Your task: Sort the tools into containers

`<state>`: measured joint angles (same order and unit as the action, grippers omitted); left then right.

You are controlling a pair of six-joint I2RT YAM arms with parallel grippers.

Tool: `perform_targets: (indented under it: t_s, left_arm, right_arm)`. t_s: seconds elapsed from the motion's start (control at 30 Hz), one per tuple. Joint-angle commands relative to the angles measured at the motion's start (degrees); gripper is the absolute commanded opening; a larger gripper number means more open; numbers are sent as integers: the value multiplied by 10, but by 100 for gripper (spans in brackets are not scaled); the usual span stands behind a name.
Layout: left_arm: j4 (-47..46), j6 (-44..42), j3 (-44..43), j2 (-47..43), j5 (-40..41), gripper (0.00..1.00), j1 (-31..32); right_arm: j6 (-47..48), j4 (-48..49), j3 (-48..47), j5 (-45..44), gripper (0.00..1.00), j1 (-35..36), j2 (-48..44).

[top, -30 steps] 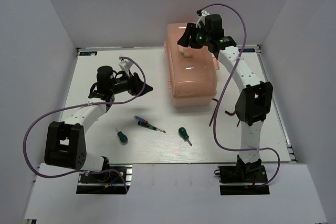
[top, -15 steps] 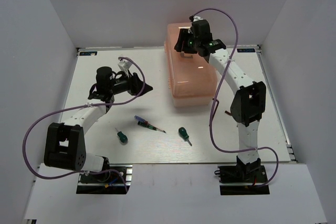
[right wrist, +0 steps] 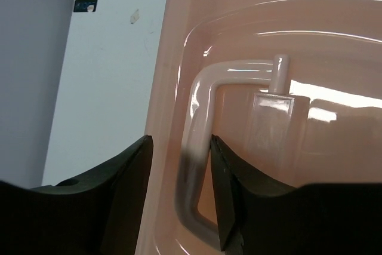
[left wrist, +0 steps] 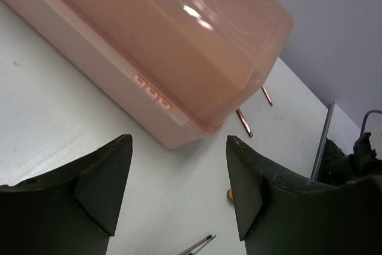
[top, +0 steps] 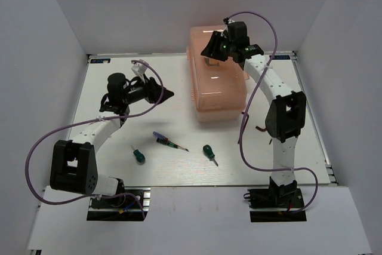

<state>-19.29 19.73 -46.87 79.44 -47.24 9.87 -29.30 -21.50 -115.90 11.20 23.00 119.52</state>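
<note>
While the toolbox (top: 218, 94) is shut, the step in hand is probably opening its lid.
Nearest, green-handled screwdrivers (top: 138, 156) (top: 208, 150) and a blue-and-red screwdriver (top: 162, 140) lie loose on the table. The left gripper (left wrist: 178, 147) hovers empty, jaws apart. Farthest, the right gripper (right wrist: 181, 147) sits astride the lid handle (right wrist: 194, 106), jaws apart; next it must clamp and lift.

Bright, even light flooded the white table (top: 179, 82); white glare streaked the peach-pink translucent plastic toolbox (right wrist: 310, 46) just ahead of the right gripper (right wrist: 179, 147), whose dark jaws sat soft-focused.
</note>
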Motion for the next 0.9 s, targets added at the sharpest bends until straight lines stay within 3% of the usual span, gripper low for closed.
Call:
perform_targets:
  t_s: [0.0,0.33,0.5,0.87]
  left_arm:
    - [-46,22,-50,-3,7,74,2]
    - [-108,94,-198,142,13,74,27]
    - [-62,88,-294,233,18,74,52]
    - [3,76,-431,330,41,75,106]
  right_arm:
    - [-44,2,12,106,49,6,0]
    - [-72,25,-2,165,49,-13,-13]
    - [-83,30,-2,180,48,-13,-16]
    - [-91,33,1,188,48,-23,-17]
